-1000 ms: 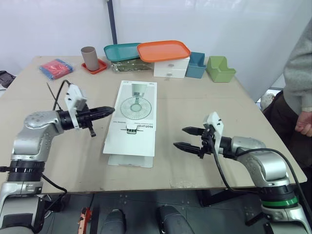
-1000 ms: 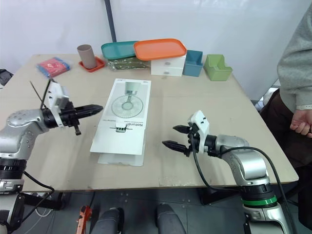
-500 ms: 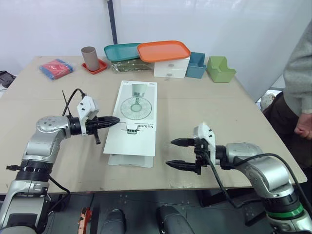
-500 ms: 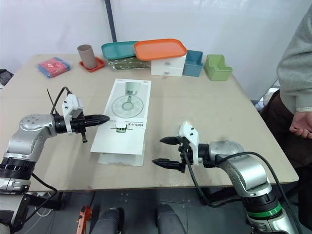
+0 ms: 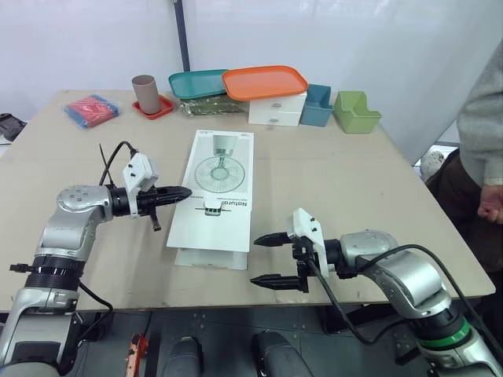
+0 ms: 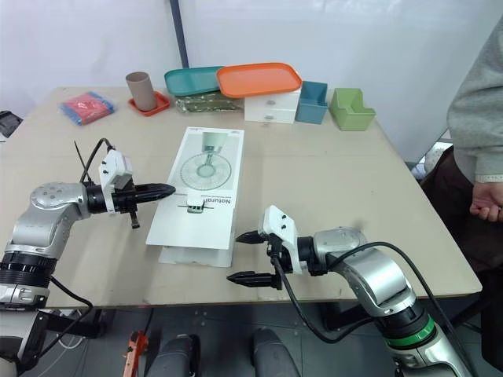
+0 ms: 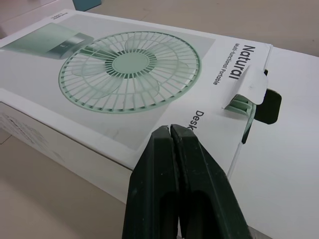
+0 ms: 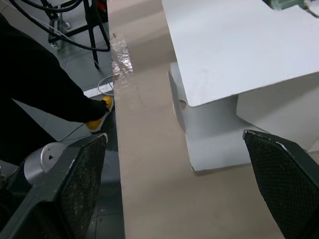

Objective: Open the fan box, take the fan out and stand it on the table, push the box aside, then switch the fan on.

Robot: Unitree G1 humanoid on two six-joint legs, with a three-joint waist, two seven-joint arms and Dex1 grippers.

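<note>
The fan box [image 5: 216, 192] lies flat on the table [image 5: 330, 173], picture side up, between the two claws. The left claw [image 5: 182, 193] is pinched fully shut with nothing in it. Its tips point across the box's left edge, just short of the hang tab [image 5: 212, 210]. In the left wrist view the two fingers [image 7: 154, 174] press together over the top panel. The printed fan grille is right ahead of them, and the tab's cut-out is off to one side with a bit of green showing through it.

The right claw [image 5: 255, 261] is spread wide and holds nothing. It hovers low over the table, just beside the box's near right corner and not touching it. From its wrist camera, the near end of the box sits ahead, between the parted fingers [image 8: 75, 184]. The top panel overhangs there, and a loose end flap [image 8: 199, 149] rests on the table beneath it.

As for progress, very little is done. That near flap looks partly loose, the box is already open at that end and, judging by its shape, the fan is inside. Every other main step is left — drawing the fan out, standing it up, pushing the box aside and switching it on. The wide right claw seems best placed to draw the fan out, with the closed left claw steadying the box.
</note>
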